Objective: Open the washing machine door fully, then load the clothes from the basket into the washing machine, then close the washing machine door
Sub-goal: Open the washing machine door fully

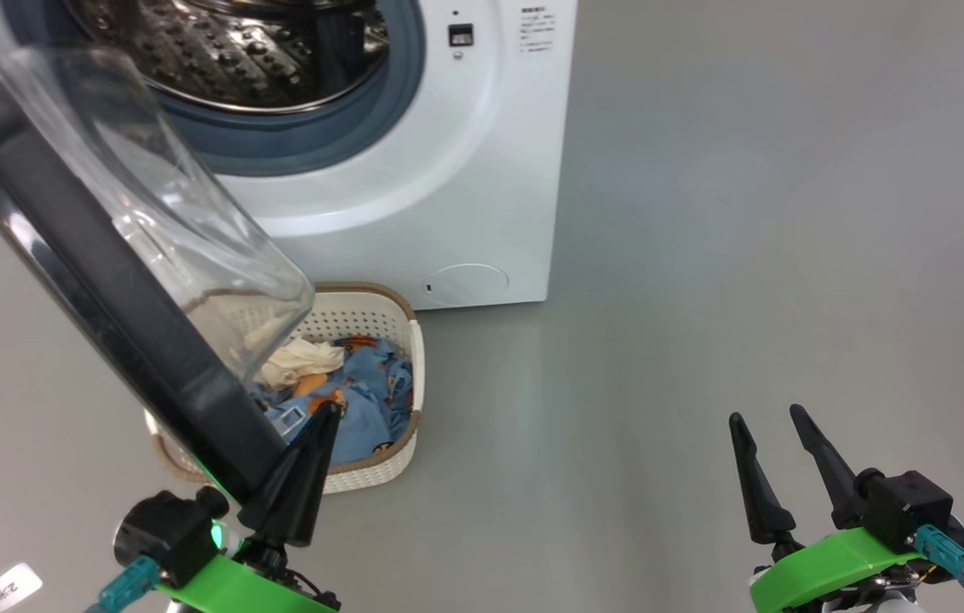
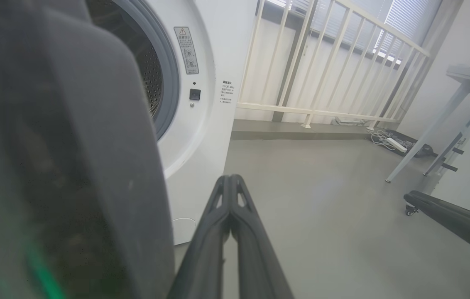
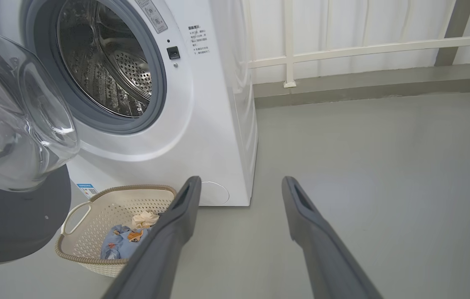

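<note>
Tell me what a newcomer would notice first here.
The large round door, glossy black rim around bulging clear glass, stands open at the head view's left, partly over a cream-white perforated basket of light blue clothes. Behind gapes the white washing machine's steel drum. The left gripper, shut, is beside the door's edge.

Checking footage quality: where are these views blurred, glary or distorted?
Left wrist view: the round black-rimmed door is a dark, unfocused blur. Head view: glare on its clear glass bowl, veiling the cream perforated basket. Right wrist view: the white washing machine bows at its edges.
</note>
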Controlling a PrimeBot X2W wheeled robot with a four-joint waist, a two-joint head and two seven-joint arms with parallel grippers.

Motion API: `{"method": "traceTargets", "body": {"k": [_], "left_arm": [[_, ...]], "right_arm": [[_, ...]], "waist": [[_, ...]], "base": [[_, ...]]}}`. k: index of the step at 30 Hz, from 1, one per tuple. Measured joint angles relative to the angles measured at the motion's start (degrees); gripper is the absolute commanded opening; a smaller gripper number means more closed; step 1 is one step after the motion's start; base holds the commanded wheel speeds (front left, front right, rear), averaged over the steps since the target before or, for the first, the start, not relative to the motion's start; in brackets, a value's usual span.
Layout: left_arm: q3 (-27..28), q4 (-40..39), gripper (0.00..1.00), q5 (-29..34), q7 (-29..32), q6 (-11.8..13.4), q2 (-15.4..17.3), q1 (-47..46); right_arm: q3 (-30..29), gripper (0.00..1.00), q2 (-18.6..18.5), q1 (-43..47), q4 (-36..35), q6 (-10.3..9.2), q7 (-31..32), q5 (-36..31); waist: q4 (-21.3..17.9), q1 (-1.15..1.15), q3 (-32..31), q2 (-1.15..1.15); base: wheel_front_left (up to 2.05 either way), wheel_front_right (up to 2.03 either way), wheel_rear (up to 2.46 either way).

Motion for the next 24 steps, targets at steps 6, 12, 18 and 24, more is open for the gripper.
{"method": "traceTargets", "body": {"k": [6,12,18,24], "left_arm": [[0.64,-0.07,0.00,0.13,0.00,0.00,-0.25,1.08],[0.74,-0.59,0.00,0.25,0.00,0.00,-0.30,1.68],[1.11,-1.91,0.00,0.94,0.01,0.00,-0.24,2.29],[1.53,-3.48,0.00,0.46,0.00,0.01,-0.24,3.62]], "right_arm": [[0.00,1.00,0.00,0.01,0.14,0.00,0.00,0.01],[-0.08,1.00,0.00,0.01,0.21,0.00,0.00,0.44],[-0.08,1.00,-0.01,0.01,0.22,0.00,0.00,0.49],[-0.12,1.00,-0.01,0.01,0.23,0.00,0.00,0.59]], "waist": [[1.75,0.00,-0.36,0.00],[3.83,0.00,-0.28,0.00],[5.93,0.00,0.04,0.00],[8.60,0.00,0.43,0.00]], "base": [[0.00,0.00,0.00],[0.00,0.00,0.00],[0.00,0.00,0.00],[0.00,0.00,0.00]]}}
